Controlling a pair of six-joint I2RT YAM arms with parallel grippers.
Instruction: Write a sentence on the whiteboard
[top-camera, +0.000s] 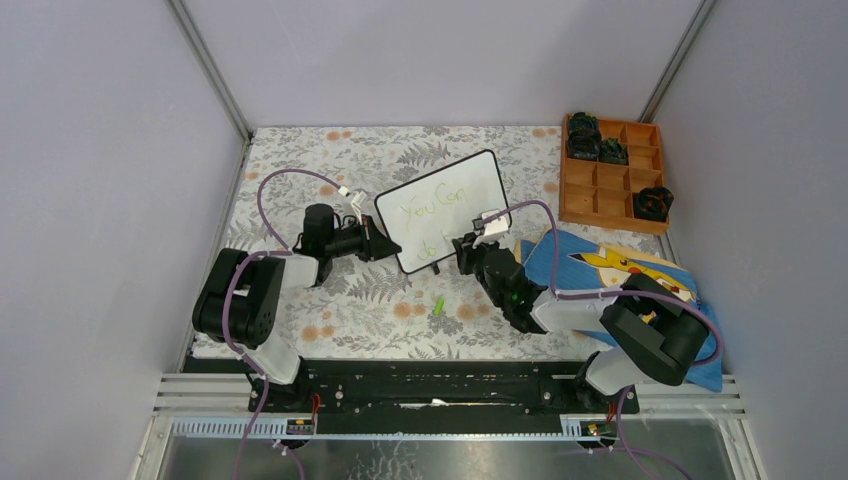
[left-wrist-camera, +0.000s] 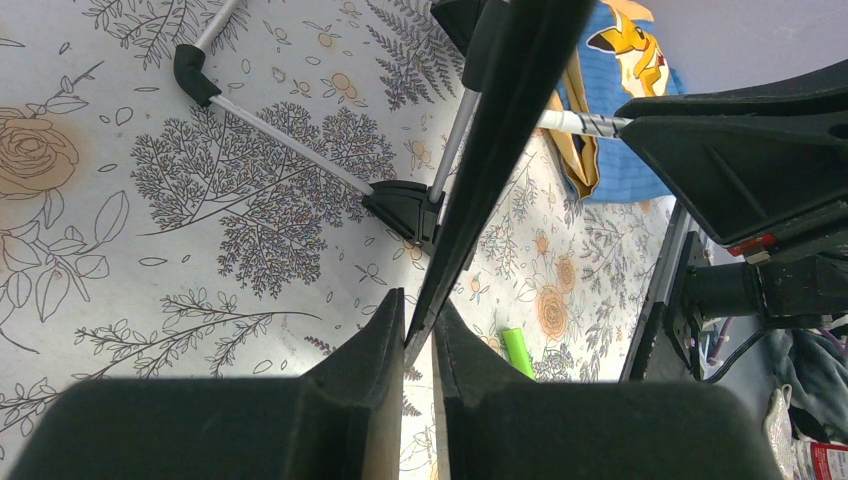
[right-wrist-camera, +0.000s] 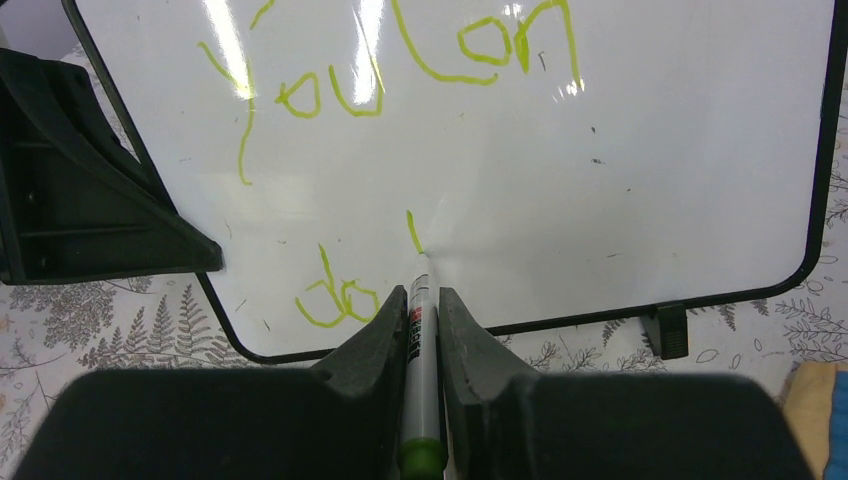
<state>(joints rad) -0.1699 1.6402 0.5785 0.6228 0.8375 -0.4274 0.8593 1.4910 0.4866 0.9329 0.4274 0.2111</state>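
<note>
Whiteboard, small white rectangle with rounded corners and a thin black frame (top-camera: 455, 195), stands propped near the middle of the leaf-and-flower printed surface (top-camera: 330, 160), face toward the arms. Top view: thin light-green handwritten sentence (top-camera: 432, 208) only partly done; "You Can" is legible, the lower line too small to read here. Left fingers (top-camera: 372, 245) at the board's left edge, right fingers (top-camera: 465, 250) at its lower face. Small green cap (top-camera: 438, 305) lies loose on the surface, near the board, apart from both arms. Wooden compartment tray (top-camera: 563, 170) at far right: dark lumpy objects (top-camera: 583, 125) in compartments toward its far-left corner, one more at its right side, kind not readable; the other compartments show bare wood. Left wrist view: board seen edge-on, left fingers (left-wrist-camera: 385, 330) pinching the thin frame with the tips only; black stand foot (left-wrist-camera: 400, 205) behind. Judged risk: a push from the pen could lever the board out of so shallow a pinch, or skid its feet. Right wrist view: right fingers (right-wrist-camera: 385, 330) pressed on a slim white marker with a green end (right-wrist-camera: 422, 340), tip touching the board just past "do", a short stroke begun. Judged risks: the second line sits low, near the bottom frame, so downstrokes may run onto it; under pressure the barrel could slide back between the fingers and the line fade; pressing too hard could tip the board backward.
</note>
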